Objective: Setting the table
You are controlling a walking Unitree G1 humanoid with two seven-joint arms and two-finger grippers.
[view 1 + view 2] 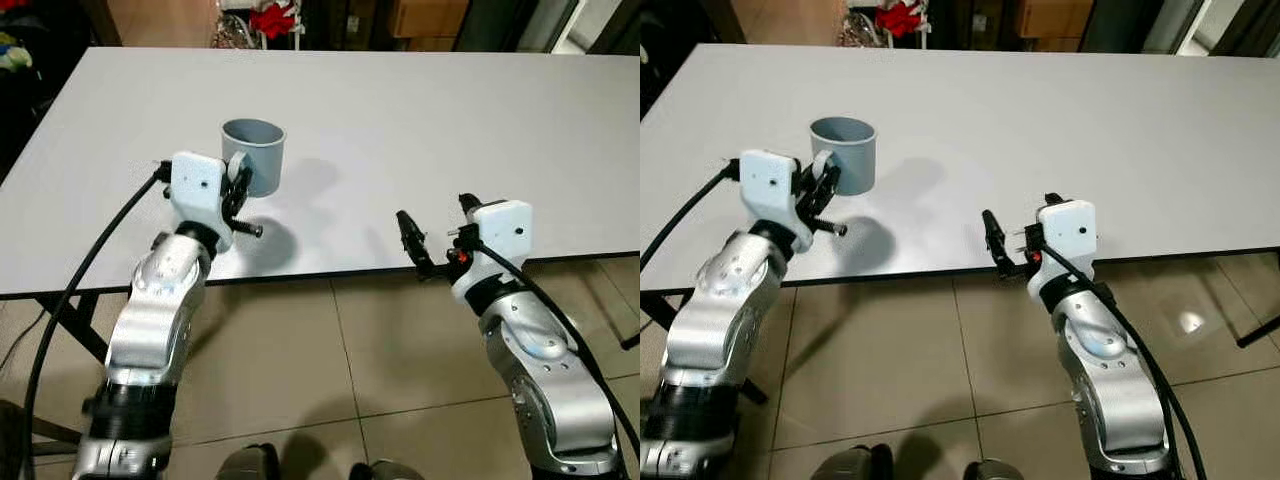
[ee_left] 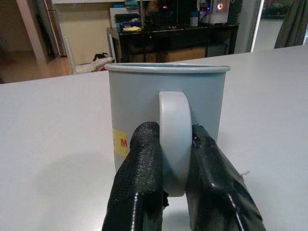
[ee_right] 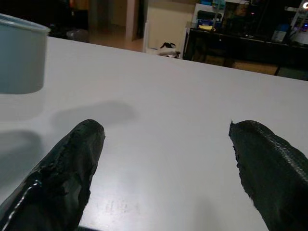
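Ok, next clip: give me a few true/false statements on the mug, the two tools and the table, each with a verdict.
1. The left tool is shut on the mug handle. True.
2. The mug lies on its side. False: it is held upright above the table, mouth up.
3. The right tool holds a spoon. False: its fingers are spread apart with nothing between them, over the table's near edge.
4. The mug is grey with a small yellow label on its side. True.
5. The mug stands in front of the right arm. False: it is on the robot's left, at the left tool.
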